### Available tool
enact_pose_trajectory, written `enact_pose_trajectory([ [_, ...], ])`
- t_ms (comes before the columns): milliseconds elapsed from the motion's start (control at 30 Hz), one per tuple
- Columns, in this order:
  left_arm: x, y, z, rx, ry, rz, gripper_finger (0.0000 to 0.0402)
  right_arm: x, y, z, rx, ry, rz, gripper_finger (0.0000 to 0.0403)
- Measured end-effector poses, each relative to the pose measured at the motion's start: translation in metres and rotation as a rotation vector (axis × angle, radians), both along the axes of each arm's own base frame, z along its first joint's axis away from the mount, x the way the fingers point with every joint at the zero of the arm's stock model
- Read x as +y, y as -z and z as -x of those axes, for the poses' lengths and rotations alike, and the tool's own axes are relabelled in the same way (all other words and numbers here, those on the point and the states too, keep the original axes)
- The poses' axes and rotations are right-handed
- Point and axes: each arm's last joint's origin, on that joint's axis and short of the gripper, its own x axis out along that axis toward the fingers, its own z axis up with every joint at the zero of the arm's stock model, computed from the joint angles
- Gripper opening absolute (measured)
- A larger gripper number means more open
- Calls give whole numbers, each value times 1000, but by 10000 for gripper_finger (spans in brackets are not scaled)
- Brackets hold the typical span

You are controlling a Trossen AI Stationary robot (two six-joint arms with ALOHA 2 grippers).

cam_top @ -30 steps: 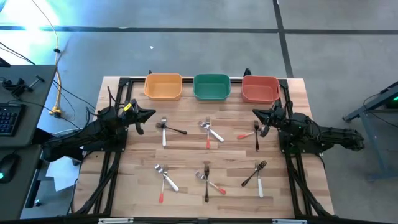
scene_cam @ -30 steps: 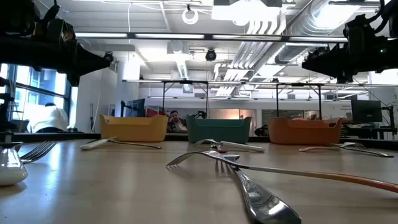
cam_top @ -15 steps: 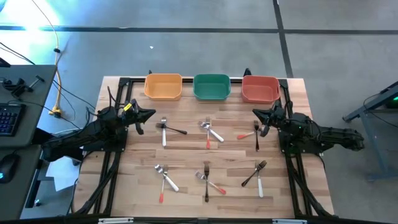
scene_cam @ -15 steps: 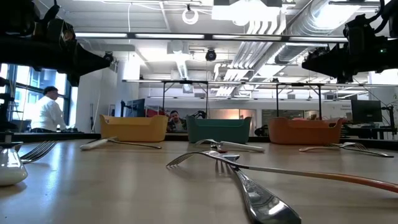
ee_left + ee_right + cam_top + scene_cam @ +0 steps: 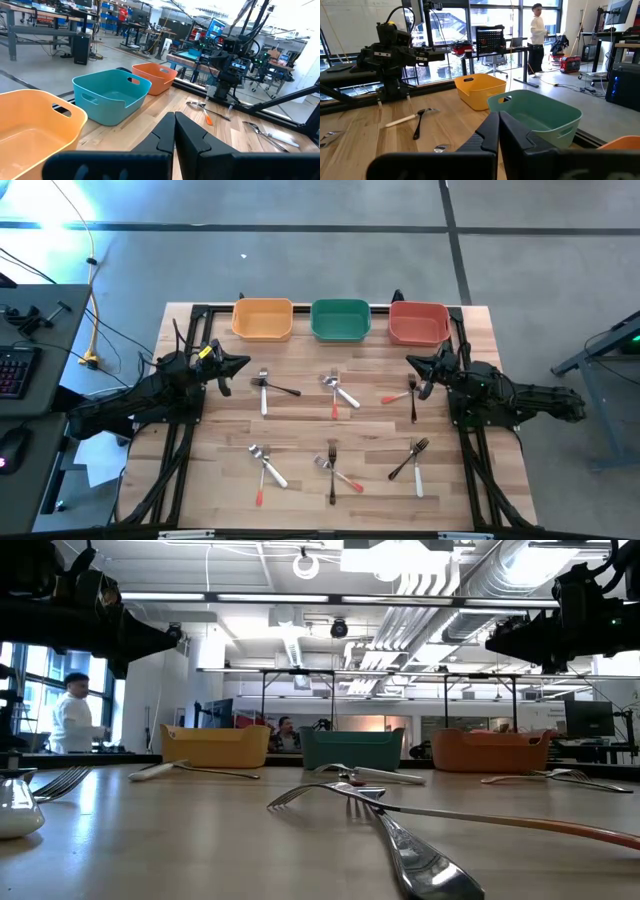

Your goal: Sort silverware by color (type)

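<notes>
The silverware lies in six small crossed clusters on the wooden table: three in a far row [image 5: 268, 389], [image 5: 337, 391], [image 5: 405, 394] and three in a near row [image 5: 264, 464], [image 5: 333, 468], [image 5: 412, 459]. Together the clusters mix forks and spoons with black, white and red-orange handles. My left gripper [image 5: 243, 363] hovers shut and level above the table's left side, empty. My right gripper [image 5: 411, 361] hovers shut and level above the right side, also empty. In the wrist views both finger pairs [image 5: 174, 131], [image 5: 498, 128] are closed together.
A yellow bin [image 5: 262, 319], a green bin [image 5: 340, 319] and a red bin [image 5: 418, 323] stand in a row at the table's far edge. Black frame rails [image 5: 180, 450] run along both sides. A person [image 5: 72, 715] stands in the room beyond.
Both arms have kept still and the silverware lies as before. Only the person in the room behind the table has moved about.
</notes>
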Motion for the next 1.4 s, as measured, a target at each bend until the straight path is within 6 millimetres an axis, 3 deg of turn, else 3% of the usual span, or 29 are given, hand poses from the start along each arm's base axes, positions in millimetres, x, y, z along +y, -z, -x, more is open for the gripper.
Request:
enact_pose_trajectory([
  [467, 0, 0, 0, 0, 0, -5, 1, 0, -12, 1, -113, 5, 51, 0],
  [733, 1, -1, 0, 14, -24, -59, 1, 2, -17, -3, -118, -95, -12, 0],
  [1000, 0, -2, 0, -7, -7, -29, 1, 0, -42, -18, 41, -91, -83, 0],
  [1167, 0, -2, 0, -9, 14, -23, 1, -2, -58, -31, 243, -77, -170, 4],
  [1400, 0, -1, 0, -9, 14, -13, 1, -4, -46, -54, 557, -42, -326, 61],
])
